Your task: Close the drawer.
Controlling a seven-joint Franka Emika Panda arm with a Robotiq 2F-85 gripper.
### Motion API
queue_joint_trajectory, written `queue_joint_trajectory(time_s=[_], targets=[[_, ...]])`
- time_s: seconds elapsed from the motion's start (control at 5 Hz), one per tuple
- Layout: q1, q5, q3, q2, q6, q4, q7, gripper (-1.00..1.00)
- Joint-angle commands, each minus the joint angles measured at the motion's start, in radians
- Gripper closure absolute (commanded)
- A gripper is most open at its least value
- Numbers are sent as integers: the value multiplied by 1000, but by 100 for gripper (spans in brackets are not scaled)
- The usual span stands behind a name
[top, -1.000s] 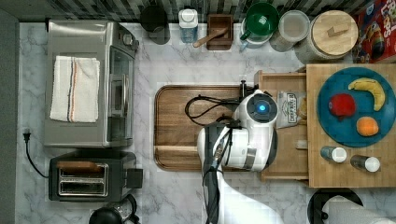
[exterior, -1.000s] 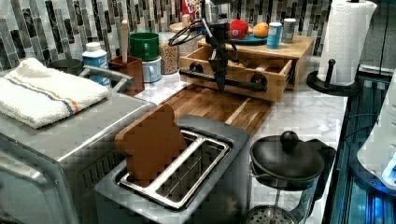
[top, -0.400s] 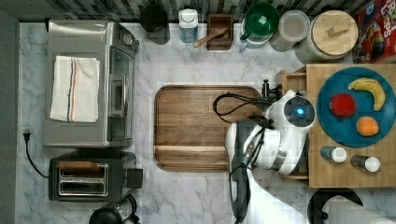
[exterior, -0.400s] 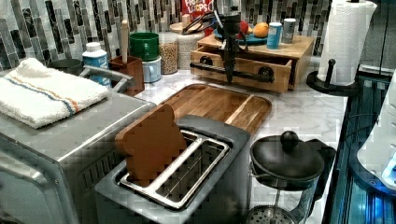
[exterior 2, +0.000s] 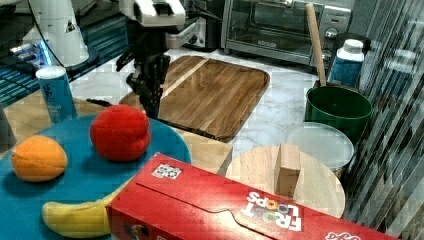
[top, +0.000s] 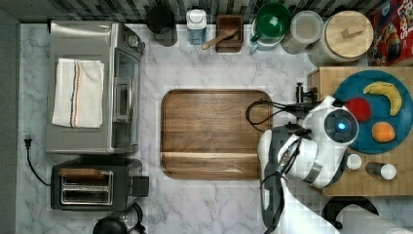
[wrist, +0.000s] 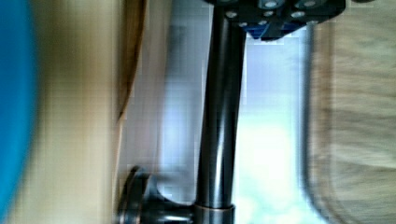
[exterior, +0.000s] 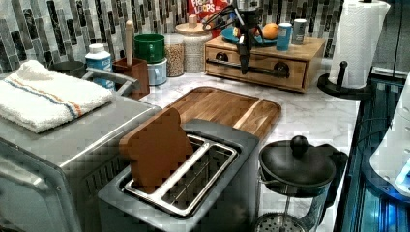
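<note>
The gripper [exterior: 243,60] presses against the handle [exterior: 263,71] of the drawer [exterior: 256,67], now flush in its cabinet [exterior: 309,50] beside the board [exterior: 227,108], apparently to push it home.

Drawer [exterior: 263,69] shut flush in its wooden cabinet, dark bar handle across the front. Pincer [exterior: 244,62] hanging at that handle. Brown board [exterior: 226,107] on the marble table [exterior: 314,113] in front.

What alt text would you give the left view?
At the back of a marble counter, the robot's claw sits at the dark bar handle of a closed wooden drawer. A cutting board lies in the middle; a toaster is in front.
</note>
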Motion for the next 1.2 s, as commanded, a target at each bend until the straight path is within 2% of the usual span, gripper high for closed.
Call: queue_joint_trajectory(time_s=[0.2, 0.4, 1.2], targets=[[-93, -51, -79, 75, 140, 211, -114, 100], [-68, -83, -88, 46, 62, 209, -43, 100], [-80, -89, -76, 46, 62, 209, -39, 100]])
